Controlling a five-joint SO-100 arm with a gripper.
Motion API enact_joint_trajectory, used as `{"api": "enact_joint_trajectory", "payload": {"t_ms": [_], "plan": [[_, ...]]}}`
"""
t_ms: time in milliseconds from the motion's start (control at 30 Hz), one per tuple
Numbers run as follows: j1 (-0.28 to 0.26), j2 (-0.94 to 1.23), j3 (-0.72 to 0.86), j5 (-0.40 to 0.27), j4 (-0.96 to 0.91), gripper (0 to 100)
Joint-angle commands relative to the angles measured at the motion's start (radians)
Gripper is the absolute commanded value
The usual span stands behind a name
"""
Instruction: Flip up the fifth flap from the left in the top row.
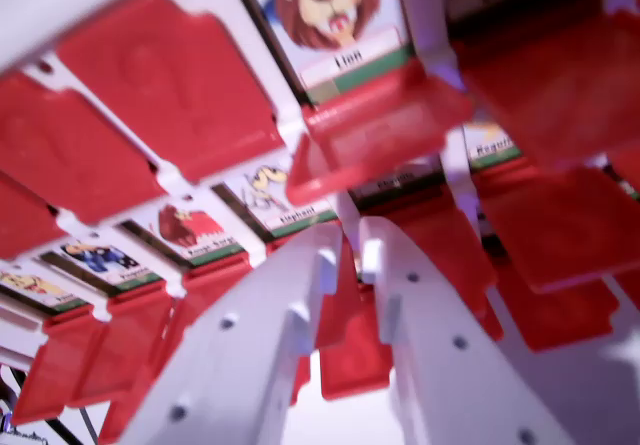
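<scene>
A white board holds rows of red flaps over animal picture cards. The lion card (335, 15) shows at the top centre, and a red flap (380, 130) juts out, tilted, just below it. Lower left lie the elephant card (275, 200) and a red-animal card (190, 230). My gripper (352, 237), two white fingers rising from the bottom edge, has its tips just under that tilted flap. Only a thin slit separates the tips and nothing is held between them. Another red flap (350, 350) shows through the gap lower down. The picture is blurred.
Closed red flaps (170, 75) fill the upper left, and more red flaps (560, 225) lie flat to the right. A partly hidden card (490, 145) shows on the right. White frame bars (450, 175) run between the columns.
</scene>
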Motion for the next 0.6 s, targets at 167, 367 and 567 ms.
{"api": "enact_joint_trajectory", "payload": {"t_ms": [167, 367, 567], "plan": [[-0.003, 0.02, -0.127, -0.005, -0.067, 2], [0.003, 0.005, -0.141, 0.0, -0.129, 2], [0.011, -0.011, -0.158, -0.017, -0.172, 2]]}}
